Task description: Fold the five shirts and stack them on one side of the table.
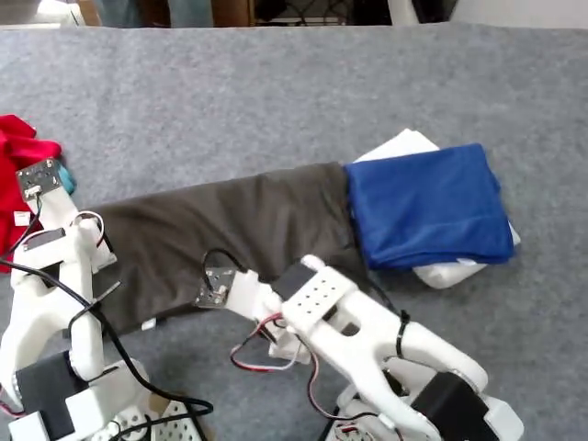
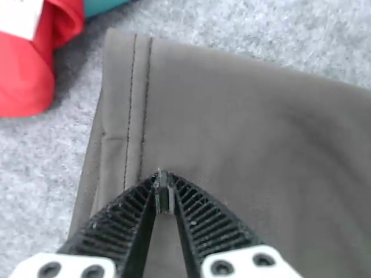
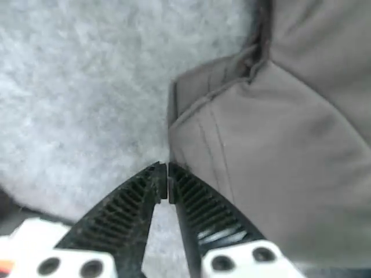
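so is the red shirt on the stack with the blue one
No, the red shirt lies bunched far off to one side, apart from the folded blue shirt.

White arms (image 1: pixel 367 331), black ribbed jaws

Olive shirt (image 1: pixel 230 230) lies as a flat band between folded blue shirt (image 1: pixel 427 207) atop white shirt (image 1: pixel 404 145) and bunched red shirt (image 1: pixel 14 184).

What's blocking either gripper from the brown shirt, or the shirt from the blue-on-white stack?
Nothing visible. The left gripper is over the hemmed end of the brown shirt, and the right gripper is at its near edge. The shirt's other end runs right up to the blue shirt lying on the white shirt.
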